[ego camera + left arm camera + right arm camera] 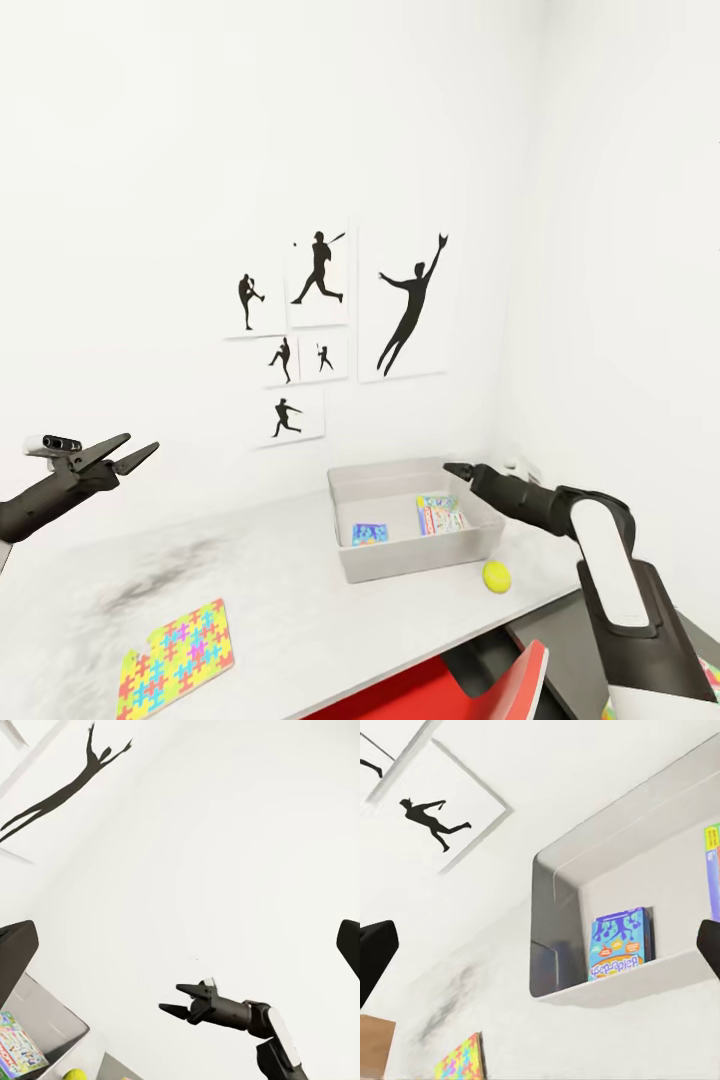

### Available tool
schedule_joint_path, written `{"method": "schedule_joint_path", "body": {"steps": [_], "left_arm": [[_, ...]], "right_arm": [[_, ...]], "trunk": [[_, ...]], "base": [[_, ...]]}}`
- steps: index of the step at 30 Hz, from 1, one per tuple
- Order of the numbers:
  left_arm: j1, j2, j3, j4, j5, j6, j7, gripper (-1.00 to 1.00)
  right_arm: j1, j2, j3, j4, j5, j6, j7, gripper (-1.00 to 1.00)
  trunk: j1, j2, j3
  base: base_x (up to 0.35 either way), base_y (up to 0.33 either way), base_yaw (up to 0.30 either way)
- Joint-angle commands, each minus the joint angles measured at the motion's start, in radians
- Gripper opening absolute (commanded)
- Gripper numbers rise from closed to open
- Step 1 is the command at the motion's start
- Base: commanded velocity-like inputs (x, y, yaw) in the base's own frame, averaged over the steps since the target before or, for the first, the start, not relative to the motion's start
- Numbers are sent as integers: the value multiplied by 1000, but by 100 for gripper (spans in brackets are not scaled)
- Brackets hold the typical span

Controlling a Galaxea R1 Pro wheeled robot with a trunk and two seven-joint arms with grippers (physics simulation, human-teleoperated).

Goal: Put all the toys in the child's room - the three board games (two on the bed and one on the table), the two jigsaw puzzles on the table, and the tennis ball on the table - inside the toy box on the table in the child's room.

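Observation:
On the pale table (300,600) stands the grey toy box (420,562). Two board games lie inside it, a blue one (369,533) and a white-red one (441,515). The yellow tennis ball (497,575) rests on the table against the box's front right corner. One jigsaw puzzle (175,658) lies flat near the front left edge. My right gripper (452,468) hovers open and holding nothing over the box's back right rim. My left gripper (142,443) hangs open in the air far to the left. The right wrist view shows the blue game (619,943) and the box wall (547,945).
Baseball-player silhouette pictures (318,270) hang on the white wall behind the table. A red chair (470,690) sits under the table's front edge. A lower dark surface (560,640) lies at the right, by my right arm.

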Motion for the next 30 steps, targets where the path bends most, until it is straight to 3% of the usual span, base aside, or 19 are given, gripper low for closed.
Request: {"method": "schedule_joint_path", "body": {"steps": [1, 5, 8, 16, 21, 30], "left_arm": [[0, 0, 0, 0, -1, 11, -4, 100], [0, 0, 0, 0, -1, 11, -4, 100], [0, 0, 0, 0, -1, 11, -4, 100], [0, 0, 0, 0, -1, 11, -4, 100], [0, 0, 0, 0, -1, 10, -4, 100], [0, 0, 0, 0, -1, 9, -4, 100]], "right_arm": [[12, 1, 1, -3, -18, 3, -10, 100], [86, 7, 2, -11, -41, 3, -3, 100], [102, 4, -2, -12, -45, 3, 43, 100], [139, 3, -6, -14, -42, 3, 296, 100], [164, 3, -8, -15, -40, 3, 344, 100], [170, 1, -10, -13, -38, 3, 356, 100]], "trunk": [[0, 0, 1], [0, 0, 8], [0, 0, 13], [0, 0, 26], [0, 0, 34], [0, 0, 49]], "base": [[0, 0, 0], [0, 0, 0], [0, 0, 0], [0, 0, 0], [0, 0, 0], [-24, 0, 0]]}}
